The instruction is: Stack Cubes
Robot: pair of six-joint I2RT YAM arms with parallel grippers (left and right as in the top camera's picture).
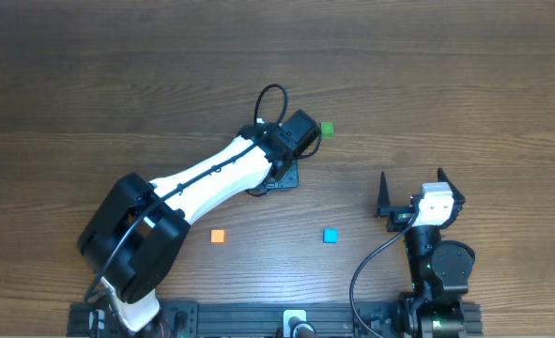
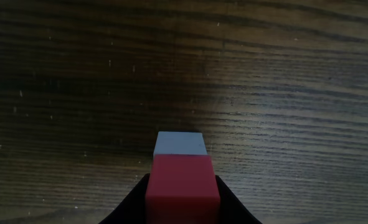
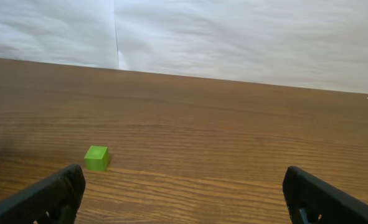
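Red cube (image 2: 182, 180) pinched (left gripper (image 2: 182, 200)), green cube (image 1: 327, 129)

The red cube (image 2: 182, 180) runs off the bottom edge and hides the near side of the pale cube (image 2: 180, 144). Both fingers (image 3: 50, 196) of the right hand (image 3: 184, 169) are cut off too.

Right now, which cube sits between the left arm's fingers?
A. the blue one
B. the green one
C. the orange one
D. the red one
D: the left wrist view shows the red cube clamped between the dark fingers, while the green cube, blue cube and orange cube lie loose on the table.
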